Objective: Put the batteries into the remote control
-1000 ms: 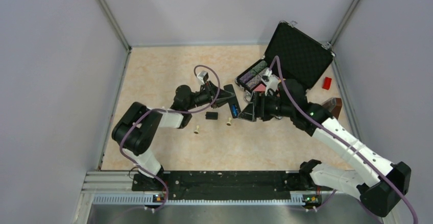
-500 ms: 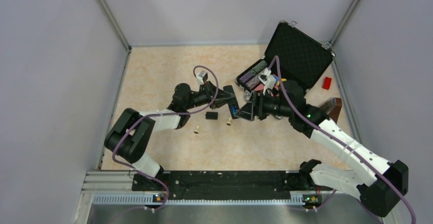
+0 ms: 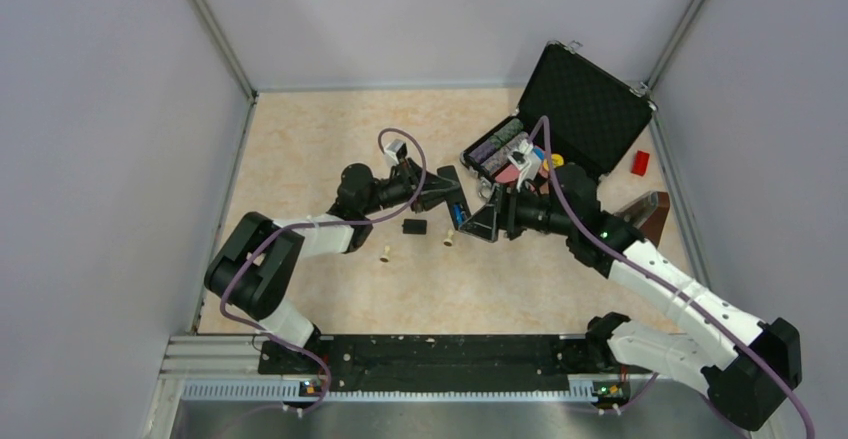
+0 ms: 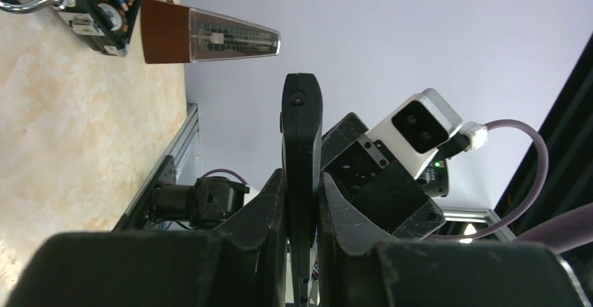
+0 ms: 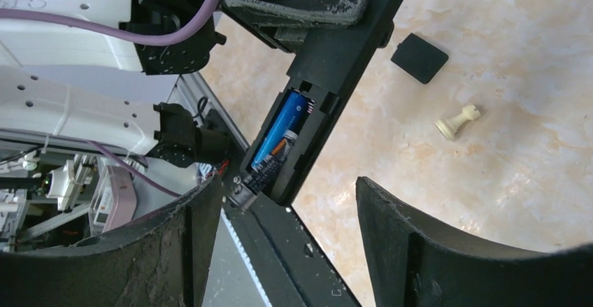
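My left gripper [image 3: 432,191] is shut on the black remote control [image 3: 450,197] and holds it off the table; in the left wrist view the remote [image 4: 301,132] stands edge-on between the shut jaws [image 4: 302,188]. A blue battery [image 5: 283,129] lies in the remote's [image 5: 349,48] open compartment, its lower end close to my right gripper's left finger [image 5: 175,244]. It also shows in the top view [image 3: 457,215]. My right gripper [image 3: 487,221] is open just right of the remote, jaws wide apart [image 5: 287,209]. The small black back cover [image 3: 414,226] lies on the table.
Two beige chess pieces lie near the cover; one shows in the right wrist view [image 5: 458,121]. An open black case [image 3: 585,104] with chips stands back right. A brown metronome [image 3: 648,211] and a red block [image 3: 640,162] sit at the right.
My right gripper has edged left toward the remote's open end. The left arm's elbow shifted left; the remote stays held.
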Tool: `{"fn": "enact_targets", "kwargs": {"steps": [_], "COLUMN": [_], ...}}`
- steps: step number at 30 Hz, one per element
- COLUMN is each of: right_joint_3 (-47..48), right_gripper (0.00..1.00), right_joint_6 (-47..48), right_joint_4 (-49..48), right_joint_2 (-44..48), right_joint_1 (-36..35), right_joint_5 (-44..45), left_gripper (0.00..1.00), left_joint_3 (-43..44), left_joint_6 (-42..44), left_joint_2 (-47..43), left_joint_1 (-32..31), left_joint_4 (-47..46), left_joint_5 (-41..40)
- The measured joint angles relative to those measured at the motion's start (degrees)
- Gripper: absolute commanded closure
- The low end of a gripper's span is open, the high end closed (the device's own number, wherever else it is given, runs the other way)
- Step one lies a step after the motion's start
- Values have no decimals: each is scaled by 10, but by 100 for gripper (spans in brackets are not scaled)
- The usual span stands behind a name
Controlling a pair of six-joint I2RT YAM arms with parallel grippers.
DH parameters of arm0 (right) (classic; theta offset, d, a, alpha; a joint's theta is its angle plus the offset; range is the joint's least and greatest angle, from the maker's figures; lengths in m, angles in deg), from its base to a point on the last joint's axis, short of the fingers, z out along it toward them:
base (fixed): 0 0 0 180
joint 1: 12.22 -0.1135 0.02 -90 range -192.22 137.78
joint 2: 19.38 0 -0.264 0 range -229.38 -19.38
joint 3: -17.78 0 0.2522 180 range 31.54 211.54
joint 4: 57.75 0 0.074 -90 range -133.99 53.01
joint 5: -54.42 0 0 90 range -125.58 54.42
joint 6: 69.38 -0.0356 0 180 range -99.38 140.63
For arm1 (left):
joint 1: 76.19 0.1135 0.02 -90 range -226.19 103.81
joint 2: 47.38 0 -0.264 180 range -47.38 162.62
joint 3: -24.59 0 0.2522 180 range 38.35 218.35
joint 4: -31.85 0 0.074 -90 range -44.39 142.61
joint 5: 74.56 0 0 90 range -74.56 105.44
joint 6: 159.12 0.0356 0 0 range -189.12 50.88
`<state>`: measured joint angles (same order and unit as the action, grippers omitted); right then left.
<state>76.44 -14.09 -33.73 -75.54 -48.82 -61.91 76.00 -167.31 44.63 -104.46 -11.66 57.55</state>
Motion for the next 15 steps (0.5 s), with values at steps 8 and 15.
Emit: {"fn": "enact_targets", "kwargs": {"steps": [8, 15], "right_joint_3": [-27, -30], "right_gripper": [27, 28], "right_joint_6": [-2, -11], "right_joint_4": [-48, -87], "right_joint_2": [36, 49], "right_joint_1": [0, 2], "right_joint_5": [-38, -52], "left_gripper": [100, 100], "left_joint_3": [-2, -8], "left_joint_6": [-45, -54], "left_joint_2": [0, 0], "left_joint_1": [0, -1], "left_joint_4": [-42, -42], "left_joint_5": [0, 1]}}
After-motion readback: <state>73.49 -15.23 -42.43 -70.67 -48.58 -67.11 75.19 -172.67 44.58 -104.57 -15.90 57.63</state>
